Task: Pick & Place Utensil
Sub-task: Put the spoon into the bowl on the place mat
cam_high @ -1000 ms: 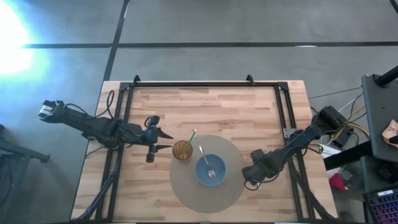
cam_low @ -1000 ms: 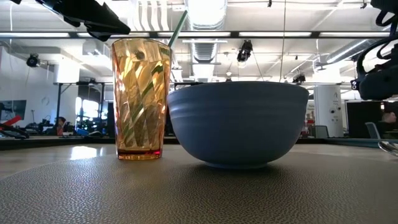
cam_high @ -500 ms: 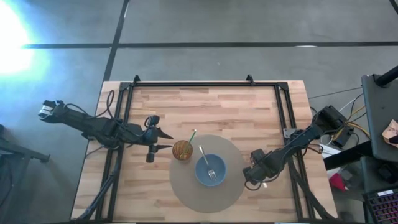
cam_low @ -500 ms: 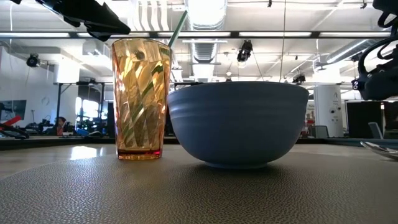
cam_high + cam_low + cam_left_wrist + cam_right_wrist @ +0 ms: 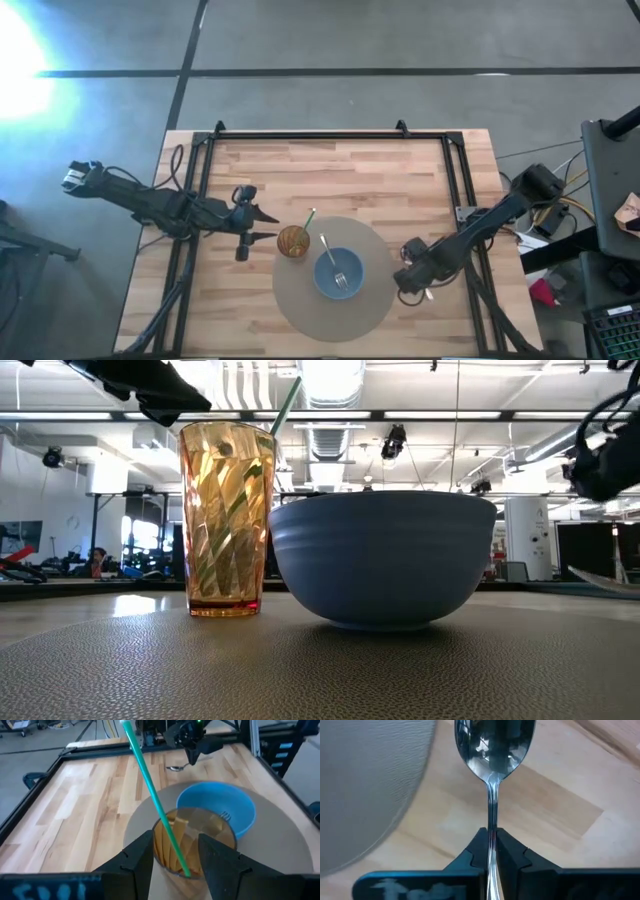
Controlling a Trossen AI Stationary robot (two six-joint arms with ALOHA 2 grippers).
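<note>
Right gripper (image 5: 491,851) newly clamped, shiny steel spoon (image 5: 494,742)

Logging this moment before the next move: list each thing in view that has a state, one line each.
right gripper: shut on the spoon's handle, just off the mat's edge.
spoon: held, bowl end pointing away from the fingers.
left gripper: open, fingers just left of and above the glass.
glass: upright on the mat, green straw leaning in it.
blue bowl: upright on the mat, fork resting inside.

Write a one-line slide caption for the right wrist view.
Right gripper shut on a spoon handle, bowl pointing forward over the wooden table beside the grey mat.
</note>
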